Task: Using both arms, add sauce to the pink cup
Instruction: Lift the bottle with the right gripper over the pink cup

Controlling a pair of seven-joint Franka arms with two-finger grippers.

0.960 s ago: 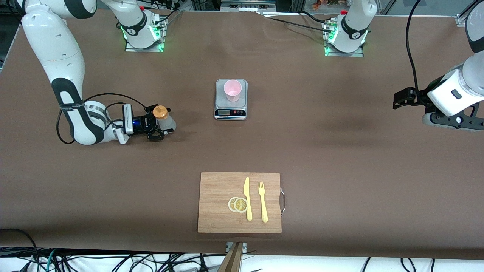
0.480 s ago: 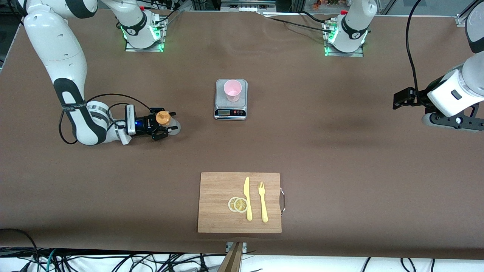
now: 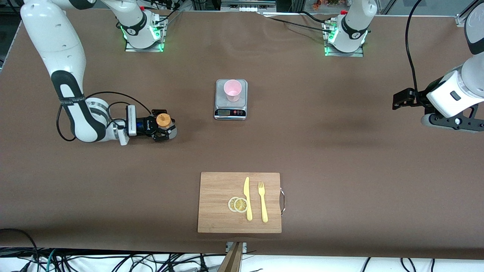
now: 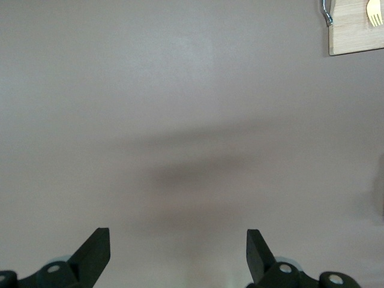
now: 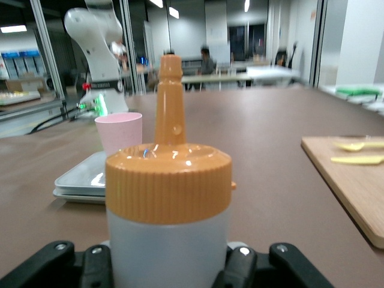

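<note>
The right gripper (image 3: 162, 127) is clamping the sauce (image 3: 165, 122) upright, low over the brown table (image 3: 340, 151). The pink cup (image 3: 232, 90) is sitting on the kitchen scale (image 3: 231, 99), toward mid-table from that gripper. The left gripper (image 4: 178, 252) is waiting spread wide and empty above bare cloth at its own end. Lit lab benches are showing past the table.

Robotics lab, 2 bench-mounted arms on green-lit bases (image 3: 143, 36), brown-covered table (image 3: 340, 151), loose cabling along table edge (image 3: 113, 260), glass partitions and desks (image 5: 252, 69) visible past it
</note>
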